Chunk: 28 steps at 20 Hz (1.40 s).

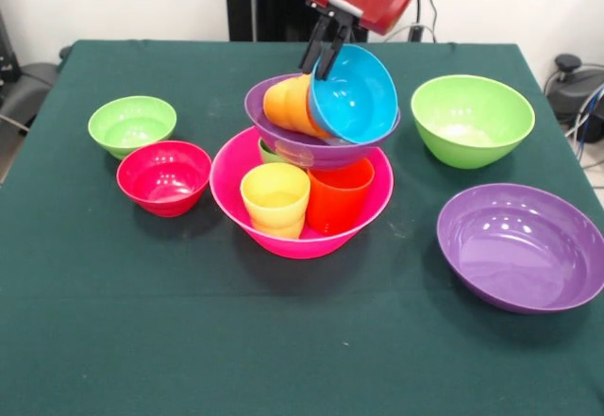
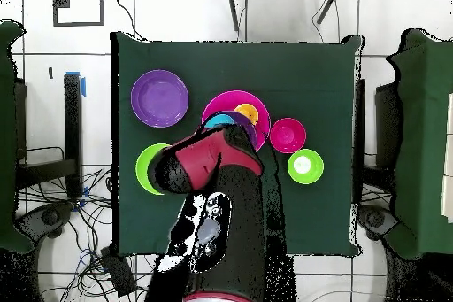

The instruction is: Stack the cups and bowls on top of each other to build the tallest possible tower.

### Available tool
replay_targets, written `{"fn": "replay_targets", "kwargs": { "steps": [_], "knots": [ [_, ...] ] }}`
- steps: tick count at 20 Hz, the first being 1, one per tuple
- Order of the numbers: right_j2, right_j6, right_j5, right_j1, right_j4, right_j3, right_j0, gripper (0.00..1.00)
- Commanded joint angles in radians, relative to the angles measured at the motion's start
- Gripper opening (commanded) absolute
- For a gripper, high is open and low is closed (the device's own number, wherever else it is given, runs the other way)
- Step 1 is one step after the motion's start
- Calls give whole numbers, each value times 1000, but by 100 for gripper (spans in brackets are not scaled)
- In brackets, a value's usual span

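In the front view seven bowls and four cups were counted. The hot-pink bowl (image 1: pixel 302 190) sat at the centre of the green table (image 1: pixel 142 341) as the tower's base. Inside it stood three upright cups: a yellow-orange cup (image 1: pixel 276 199) at its 7 o'clock, a red-orange cup (image 1: pixel 340 194) just beside it at 5 o'clock, and a green cup (image 1: pixel 269 152), only a sliver of which showed behind the yellow one. A purple bowl (image 1: pixel 316 142) rested on those cups, tilted slightly. In it lay an orange cup (image 1: pixel 288 105) on its side, and a blue bowl (image 1: pixel 354 93) tipped steeply, its mouth facing the camera. The gripper (image 1: pixel 322 53) came down from 12 o'clock, and its dark fingers (image 1: pixel 311 50) pinched the blue bowl's upper rim.

Apart from the tower, a small light-green bowl (image 1: pixel 132 124) and a red bowl (image 1: pixel 164 176) stood at 9 o'clock, nearly touching each other. A medium light-green bowl (image 1: pixel 472 119) sat at 2 o'clock, and a second purple bowl (image 1: pixel 522 244) at 4 o'clock.

In the overhead view the robot arm (image 2: pixel 217 219) covered much of the tower (image 2: pixel 248 114), so only the pink rim, a bit of blue, an arc of the purple bowl and the yellow cup showed. The loose purple bowl (image 2: pixel 160 98) lay at 9 o'clock of it, and the medium green bowl (image 2: pixel 144 167) at 8 o'clock, half hidden. The red bowl (image 2: pixel 287 135) touched the tower at 3 o'clock, and the small green bowl (image 2: pixel 305 166) sat at 4 o'clock.
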Motion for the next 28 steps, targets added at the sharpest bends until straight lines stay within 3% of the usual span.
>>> {"fn": "replay_targets", "kwargs": {
  "steps": [1,3,10,20,28],
  "knots": [
    [-67,92,-102,81,-132,-76,88,0],
    [-107,127,-132,104,-151,-95,116,0],
    [-135,88,-171,125,-122,-113,114,0],
    [-318,153,-254,212,-142,-195,223,0],
    [-340,106,-307,236,-84,-197,215,0]
  ]
}}
